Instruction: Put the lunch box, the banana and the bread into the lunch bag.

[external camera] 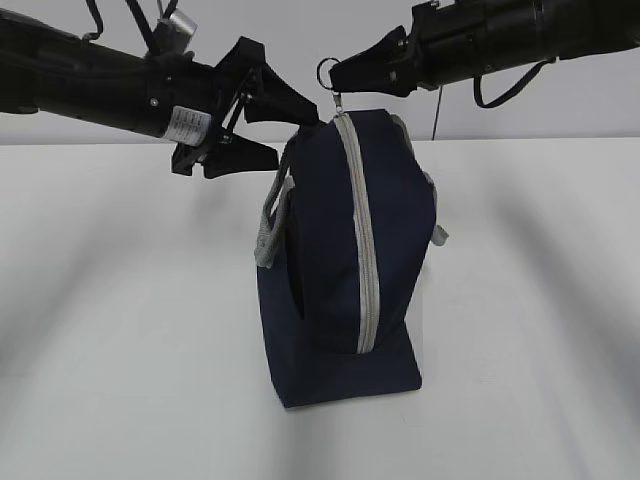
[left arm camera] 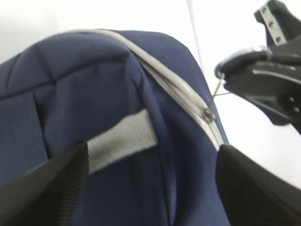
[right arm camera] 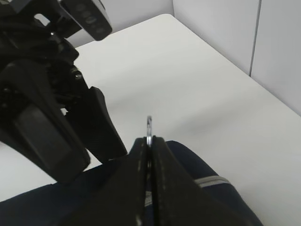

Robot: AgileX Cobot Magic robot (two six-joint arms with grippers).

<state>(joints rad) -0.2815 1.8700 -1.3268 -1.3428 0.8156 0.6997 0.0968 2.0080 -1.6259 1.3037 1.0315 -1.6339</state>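
The navy lunch bag (external camera: 325,260) stands upright in the middle of the white table, and its grey zipper (external camera: 362,250) is closed down the facing side. My right gripper (external camera: 338,78) is shut on the metal ring pull (right arm camera: 149,123) just above the bag's top. Coming in from the upper left, my left gripper (external camera: 298,137) is open, with its fingers on either side of the bag's top corner by the grey handle (left arm camera: 122,139). The zipper slider (left arm camera: 207,114) sits at the top end of the zipper. The lunch box, the banana and the bread are out of view.
The white table (external camera: 120,300) spreads out on both sides of the bag. A pale wall (external camera: 300,25) stands behind it, and the table's far edge meets white panels (right arm camera: 221,33) in the right wrist view. Both arms meet closely above the bag.
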